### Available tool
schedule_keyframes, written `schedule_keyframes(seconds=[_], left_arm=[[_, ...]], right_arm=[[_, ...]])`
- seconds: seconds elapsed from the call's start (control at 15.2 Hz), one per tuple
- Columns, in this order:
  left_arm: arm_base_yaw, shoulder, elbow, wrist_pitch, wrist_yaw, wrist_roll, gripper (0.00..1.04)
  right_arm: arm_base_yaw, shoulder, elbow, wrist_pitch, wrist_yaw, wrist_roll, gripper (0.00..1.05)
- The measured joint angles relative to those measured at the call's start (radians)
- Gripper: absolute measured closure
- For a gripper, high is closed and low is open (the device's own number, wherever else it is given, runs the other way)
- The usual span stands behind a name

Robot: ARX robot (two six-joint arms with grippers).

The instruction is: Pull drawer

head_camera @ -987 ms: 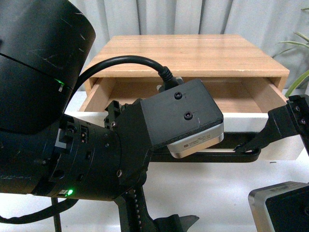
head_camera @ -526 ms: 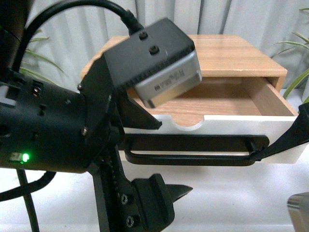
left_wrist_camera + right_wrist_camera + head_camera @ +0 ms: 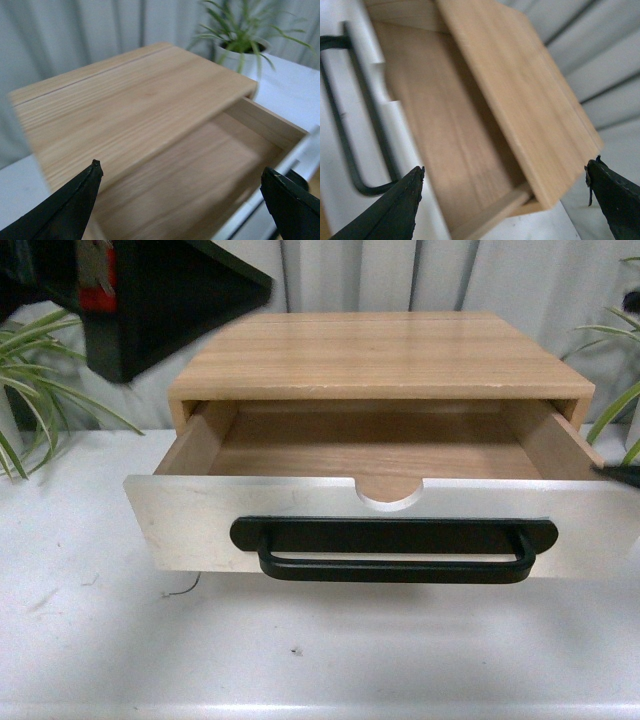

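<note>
Your left gripper (image 3: pixel 181 172) was spread wide with nothing in it. The drawer (image 3: pixel 200 525) sat pulled out below its jaws, smooth light-wood floor bare between the tips. White front, long black bar handle (image 3: pixel 395 552), half-round notch (image 3: pixel 390 496). Your right gripper (image 3: pixel 505 167) gaped empty over it too. Both wrist views were blurry, with the fingers cropped.
</note>
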Motion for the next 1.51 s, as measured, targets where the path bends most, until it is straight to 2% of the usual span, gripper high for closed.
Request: schedule_keyframes(seconds=[0.13, 0.26, 0.39, 0.53, 0.59, 0.66, 0.72, 0.79, 1.05, 1.12, 1.18, 1.32, 1.38, 1.45, 1.51], left_arm=[[0.129, -0.036, -0.027, 0.023, -0.124, -0.193, 0.07], [0.251, -0.080, -0.089, 0.067, -0.211, -0.287, 0.07], [0.377, -0.092, -0.163, 0.058, -0.272, -0.323, 0.07], [0.472, -0.129, -0.255, 0.041, -0.313, -0.337, 0.07], [0.526, -0.160, -0.328, 0.169, -0.285, -0.311, 0.11], [0.565, -0.204, -0.421, 0.353, -0.195, -0.254, 0.23], [0.537, -0.266, -0.496, 0.426, -0.179, -0.219, 0.34], [0.488, -0.326, -0.541, 0.428, -0.188, -0.194, 0.47], [0.393, -0.493, -0.633, 0.345, -0.299, -0.177, 0.96], [0.374, -0.531, -0.649, 0.327, -0.313, -0.176, 1.03], [0.354, -0.574, -0.662, 0.302, -0.333, -0.173, 1.03], [0.320, -0.657, -0.690, 0.241, -0.370, -0.173, 1.03], [0.307, -0.695, -0.697, 0.211, -0.381, -0.173, 1.03], [0.241, -0.706, -0.727, 0.260, -0.463, -0.174, 1.03], [0.198, -0.739, -0.736, 0.199, -0.465, -0.171, 1.03]], right_arm=[[-0.067, 0.044, 0.010, 0.202, 0.131, 0.314, 0.06], [-0.158, 0.087, 0.023, 0.238, 0.274, 0.673, 0.06], [-0.237, 0.071, -0.020, 0.262, 0.304, 0.990, 0.06], [-0.283, 0.001, -0.092, 0.279, 0.297, 1.165, 0.06], [-0.286, -0.036, -0.172, 0.462, 0.347, 1.170, 0.14], [-0.278, -0.106, -0.263, 0.573, 0.401, 1.131, 0.25], [-0.266, -0.225, -0.353, 0.547, 0.422, 1.101, 0.37], [-0.243, -0.336, -0.423, 0.520, 0.431, 1.083, 0.50], [-0.179, -0.488, -0.540, 0.504, 0.498, 1.067, 0.98], [-0.167, -0.522, -0.563, 0.497, 0.511, 1.063, 1.03], [-0.159, -0.558, -0.579, 0.484, 0.528, 1.063, 1.03], [-0.062, -0.630, -0.615, 0.444, 0.612, 1.063, 1.03], [-0.052, -0.660, -0.627, 0.428, 0.612, 1.061, 1.03], [-0.060, -0.694, -0.641, 0.409, 0.626, 1.061, 1.03], [-0.058, -0.723, -0.652, 0.388, 0.626, 1.061, 1.03]])
